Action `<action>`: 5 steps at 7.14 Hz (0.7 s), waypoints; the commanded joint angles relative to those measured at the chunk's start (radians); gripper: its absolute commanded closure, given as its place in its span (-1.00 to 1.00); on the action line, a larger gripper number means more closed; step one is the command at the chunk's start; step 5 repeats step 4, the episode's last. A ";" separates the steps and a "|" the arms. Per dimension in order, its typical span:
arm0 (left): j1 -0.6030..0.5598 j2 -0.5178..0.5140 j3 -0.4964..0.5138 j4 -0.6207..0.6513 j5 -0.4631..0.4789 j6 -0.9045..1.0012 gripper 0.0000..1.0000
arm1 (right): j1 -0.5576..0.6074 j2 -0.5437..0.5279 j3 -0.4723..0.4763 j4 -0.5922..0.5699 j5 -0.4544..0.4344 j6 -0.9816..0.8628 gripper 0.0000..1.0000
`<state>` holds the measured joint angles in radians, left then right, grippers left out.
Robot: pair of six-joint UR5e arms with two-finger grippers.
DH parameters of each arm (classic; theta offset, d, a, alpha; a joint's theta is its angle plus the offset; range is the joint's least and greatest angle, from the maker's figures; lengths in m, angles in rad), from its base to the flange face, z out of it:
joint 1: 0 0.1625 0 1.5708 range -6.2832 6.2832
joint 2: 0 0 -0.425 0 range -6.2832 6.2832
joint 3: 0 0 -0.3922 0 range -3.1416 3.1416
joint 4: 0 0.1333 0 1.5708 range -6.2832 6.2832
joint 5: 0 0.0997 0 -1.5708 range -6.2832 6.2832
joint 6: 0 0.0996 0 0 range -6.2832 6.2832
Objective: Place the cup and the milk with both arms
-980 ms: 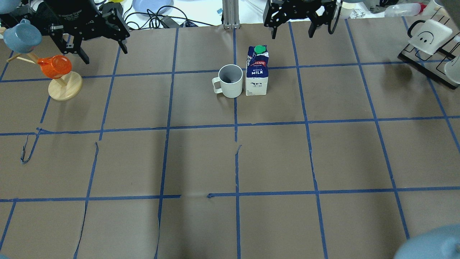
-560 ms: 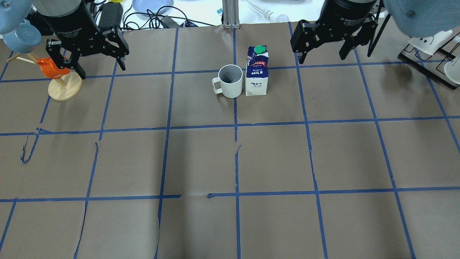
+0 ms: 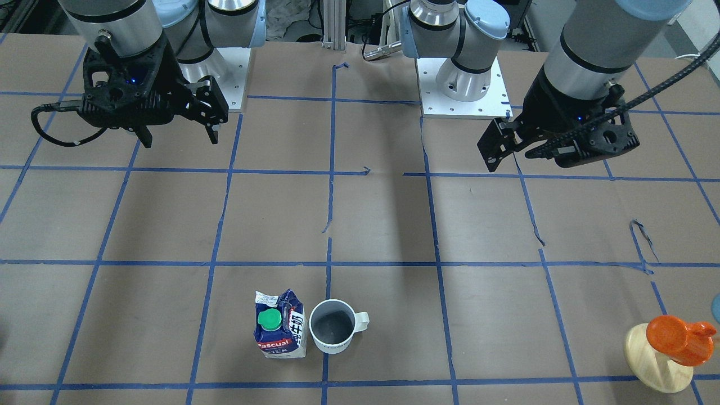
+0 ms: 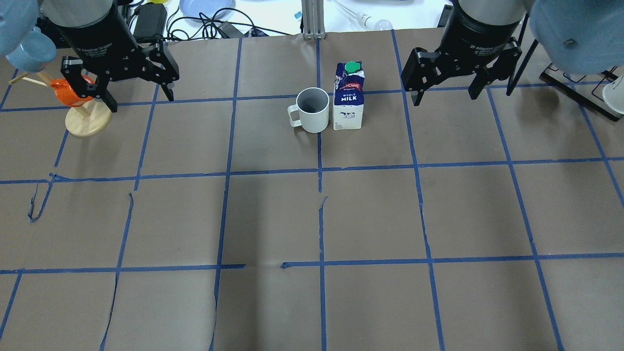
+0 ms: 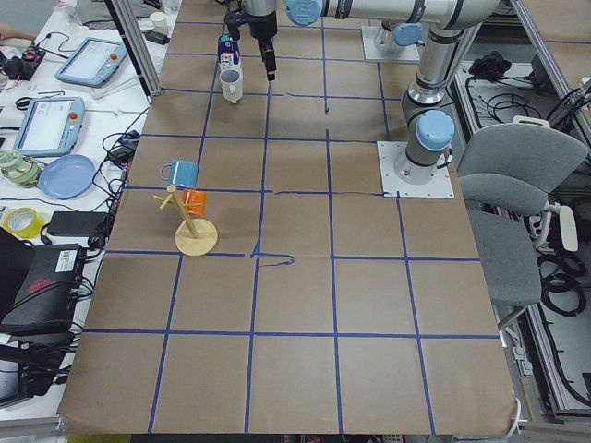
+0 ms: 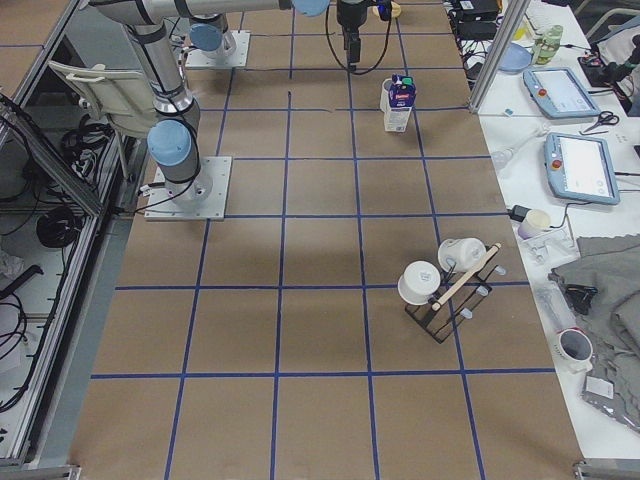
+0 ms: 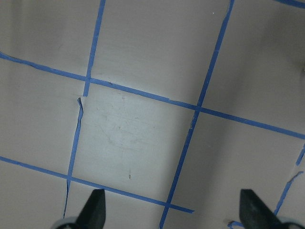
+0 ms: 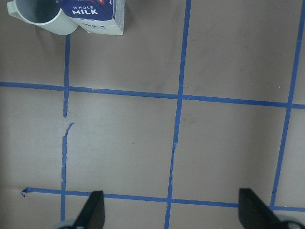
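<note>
The white cup [image 4: 312,110] stands upright on the brown table, handle to the view's left, right beside the blue-and-white milk carton [image 4: 348,97] with its green cap. Both also show in the front view, cup [image 3: 332,333] and milk [image 3: 279,327], and at the top left of the right wrist view, cup [image 8: 38,16] and milk [image 8: 97,14]. My left gripper [image 4: 140,100] is open and empty, well left of the cup. My right gripper [image 4: 444,97] is open and empty, right of the milk. Both hang above bare table.
A wooden mug tree [image 4: 87,121] with an orange cup [image 4: 68,92] and a blue cup stands by the left gripper. A black rack [image 4: 582,87] with white mugs sits at the far right. Cables and a blue plate lie beyond the far edge.
Both grippers have come in from the far edge over the table; the right one also shifted to the right. The cup and milk have not moved.
</note>
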<state>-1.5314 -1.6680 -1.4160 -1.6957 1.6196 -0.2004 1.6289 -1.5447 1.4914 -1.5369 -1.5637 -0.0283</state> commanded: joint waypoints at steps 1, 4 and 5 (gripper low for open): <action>-0.013 0.010 -0.027 0.004 -0.010 -0.001 -1.00 | 0.002 -0.011 0.001 0.009 -0.018 0.004 -1.00; -0.013 0.016 -0.032 0.001 -0.003 0.001 -1.00 | -0.001 -0.009 -0.002 -0.006 -0.021 -0.014 -1.00; -0.013 0.016 -0.032 0.001 -0.003 0.001 -1.00 | -0.001 -0.009 -0.002 -0.006 -0.021 -0.014 -1.00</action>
